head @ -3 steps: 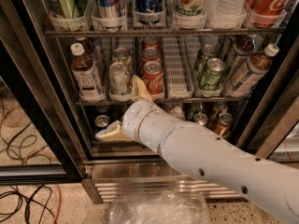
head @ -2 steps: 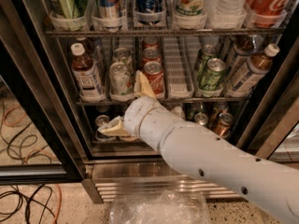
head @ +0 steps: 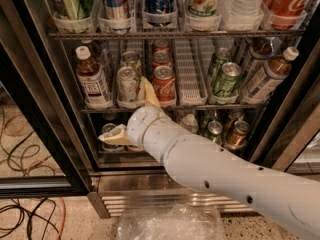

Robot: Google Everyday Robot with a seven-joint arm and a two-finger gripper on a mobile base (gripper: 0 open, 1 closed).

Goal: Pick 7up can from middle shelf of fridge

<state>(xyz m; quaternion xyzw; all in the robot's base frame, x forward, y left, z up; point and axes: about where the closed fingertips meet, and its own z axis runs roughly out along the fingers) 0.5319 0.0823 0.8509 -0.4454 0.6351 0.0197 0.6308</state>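
Silver 7up can (head: 128,84) upright on middle shelf (head: 200,105), tool (head: 131,113) just beside it.

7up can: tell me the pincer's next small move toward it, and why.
Probably lift the pincer slightly and ease it forward around the 7up can. It sits open just below the can: one finger rises between it and the Coca-Cola can, the other hangs under the middle shelf.

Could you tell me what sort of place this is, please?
Probably an office or lab pantry: a glass-door fridge stocked with cans and bottles, loose cables on the floor, the gripper open before the middle shelf.
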